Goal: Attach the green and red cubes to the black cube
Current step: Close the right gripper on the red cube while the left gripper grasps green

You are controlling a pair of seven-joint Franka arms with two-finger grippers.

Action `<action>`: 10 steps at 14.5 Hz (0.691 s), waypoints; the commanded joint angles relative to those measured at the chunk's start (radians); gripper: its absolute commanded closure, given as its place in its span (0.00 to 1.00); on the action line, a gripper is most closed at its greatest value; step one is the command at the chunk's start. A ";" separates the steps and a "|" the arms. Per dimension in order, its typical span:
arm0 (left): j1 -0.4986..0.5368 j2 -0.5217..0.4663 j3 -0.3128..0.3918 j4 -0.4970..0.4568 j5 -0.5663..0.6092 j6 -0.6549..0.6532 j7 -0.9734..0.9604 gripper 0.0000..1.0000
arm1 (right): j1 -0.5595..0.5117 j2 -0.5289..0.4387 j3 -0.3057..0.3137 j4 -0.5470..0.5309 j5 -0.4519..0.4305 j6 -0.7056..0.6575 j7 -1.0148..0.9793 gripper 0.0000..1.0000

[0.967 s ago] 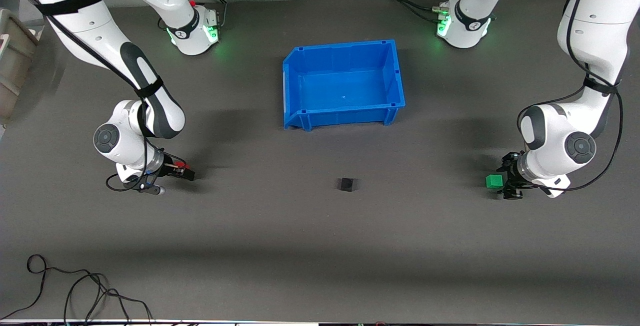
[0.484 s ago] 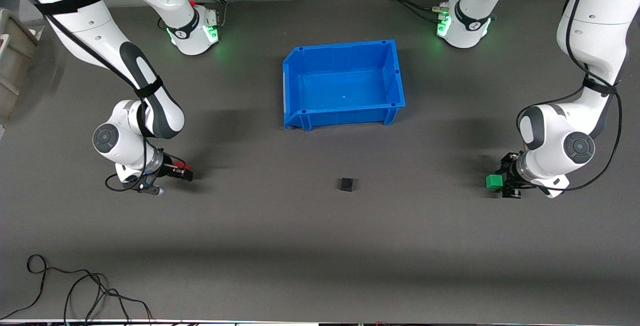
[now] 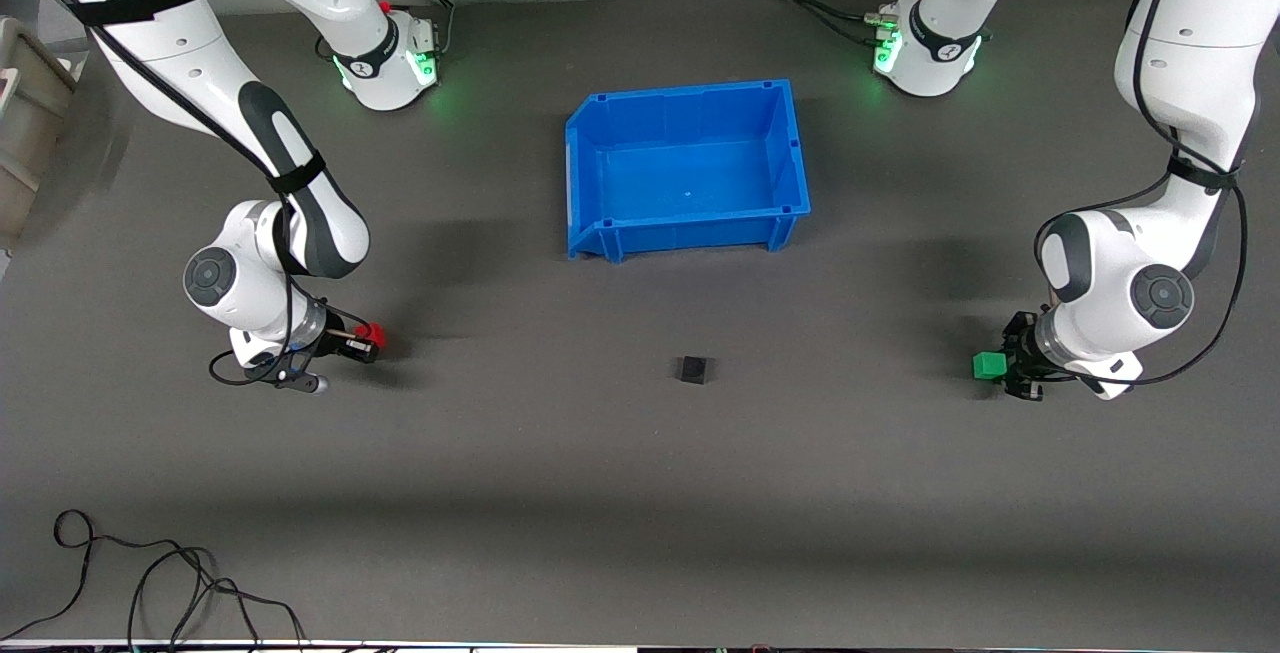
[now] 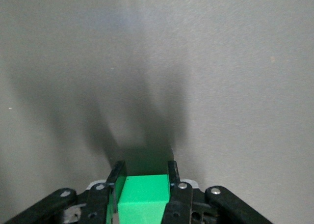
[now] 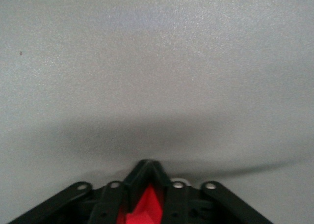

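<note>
Front view, holdings and hazards.

Item 1: green cube (image 3: 989, 364). Held in my left gripper (image 3: 1008, 369), jaws closed on two of its side faces, low at the left arm's end of the table (image 3: 640, 493). My left wrist view shows the cube (image 4: 143, 198) sitting square between my fingers (image 4: 116, 184). Whether it touches the table or hangs just above it, I cannot tell.

Item 2: red cube (image 3: 370, 335). Between the fingers of my right gripper (image 3: 362, 343), jaws still closing, low at the right arm's end of the table. My right wrist view shows only a sliver of red (image 5: 143, 209) between fingertips that nearly meet. Risk: I judge this a corner-wise or skewed pinch; the cube may twist or squirt out during travel.

Item 3: black cube (image 3: 692, 369). Lies loose on the table, roughly midway between my two grippers and well apart from both, nearer the front camera than the blue bin (image 3: 580, 173).

Hazards ahead, as I judge them:
- Pushing one cube in first may shove the unheld black cube away.
- A tilted red face may fail to mate.
- Both grippers converging on so small a target may collide.
</note>
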 commanded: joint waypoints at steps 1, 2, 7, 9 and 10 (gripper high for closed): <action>-0.013 -0.022 -0.003 0.071 -0.001 -0.116 -0.032 1.00 | 0.008 0.009 -0.001 0.001 0.017 -0.003 0.013 1.00; -0.015 -0.025 -0.007 0.102 -0.001 -0.171 -0.035 1.00 | 0.008 0.009 -0.001 0.001 0.017 -0.003 0.013 1.00; -0.111 -0.013 -0.007 0.210 -0.006 -0.250 -0.205 1.00 | 0.005 0.010 0.031 0.008 0.017 -0.001 -0.001 0.00; -0.151 -0.011 -0.007 0.213 -0.009 -0.250 -0.220 1.00 | 0.005 0.010 0.041 0.008 0.017 -0.001 -0.028 0.00; -0.169 -0.010 -0.007 0.213 -0.009 -0.250 -0.239 1.00 | 0.005 0.010 0.048 0.007 0.017 -0.003 -0.047 0.00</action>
